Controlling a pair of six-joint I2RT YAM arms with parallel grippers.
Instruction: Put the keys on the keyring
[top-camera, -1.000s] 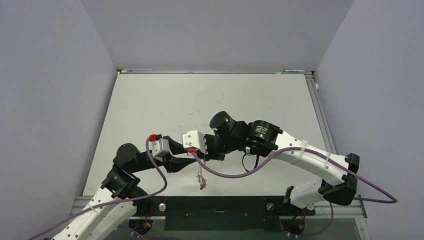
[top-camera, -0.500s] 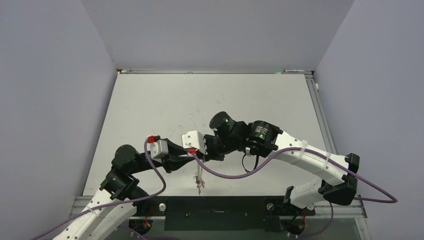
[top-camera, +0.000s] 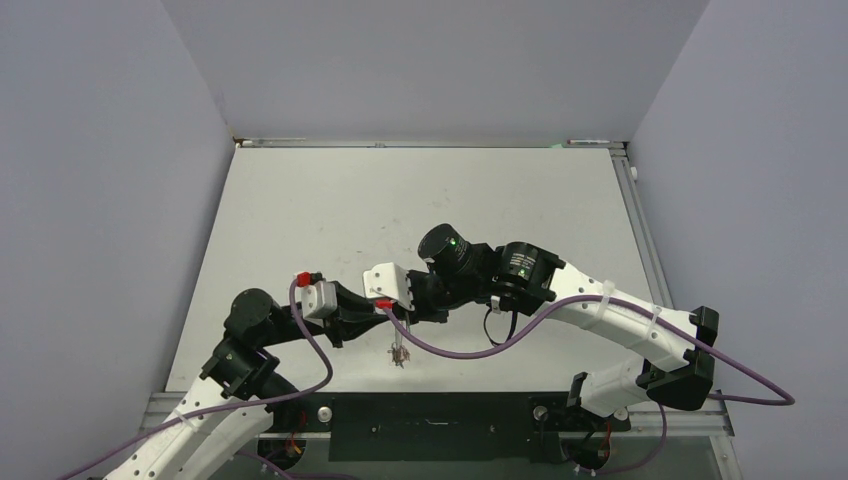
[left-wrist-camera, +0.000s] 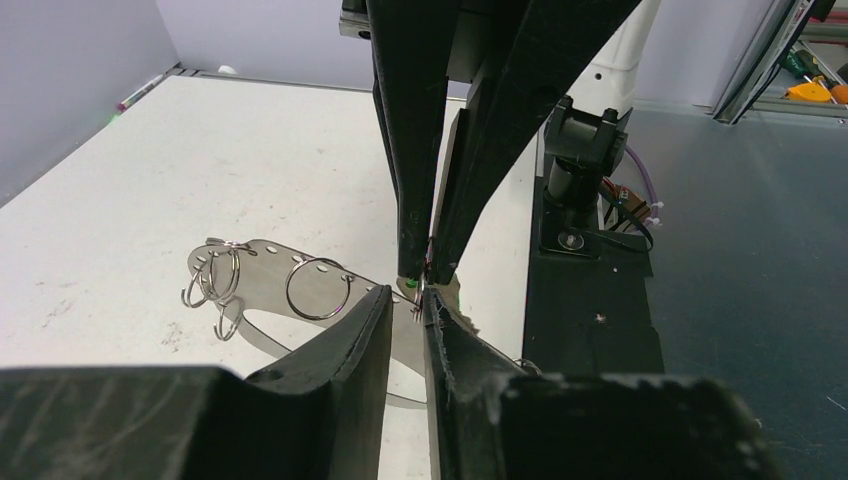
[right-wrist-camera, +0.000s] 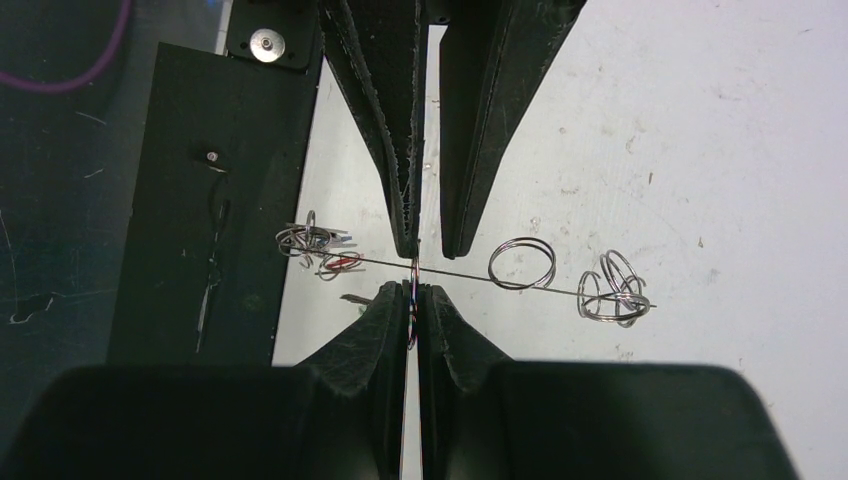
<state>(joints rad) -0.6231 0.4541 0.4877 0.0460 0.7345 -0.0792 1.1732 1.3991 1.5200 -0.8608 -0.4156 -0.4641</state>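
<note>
Right wrist view: the right pincer (right-wrist-camera: 412, 292) is clamped on a thin coloured key (right-wrist-camera: 412, 312) whose tip meets the keyring (right-wrist-camera: 470, 276) wire. The left pincer (right-wrist-camera: 425, 250) is still part open at that wire, aloft over the middle of the counter's (right-wrist-camera: 620, 120) near edge. The right pincer's hold looks slight, so I judge that 1 small twist could slide the key past the wire or drop the keyring.

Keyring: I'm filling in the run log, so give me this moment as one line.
left gripper: at keyring, still part open | right gripper: shut on thin coloured piece, likely a key | grippers tip-to-tip
</note>
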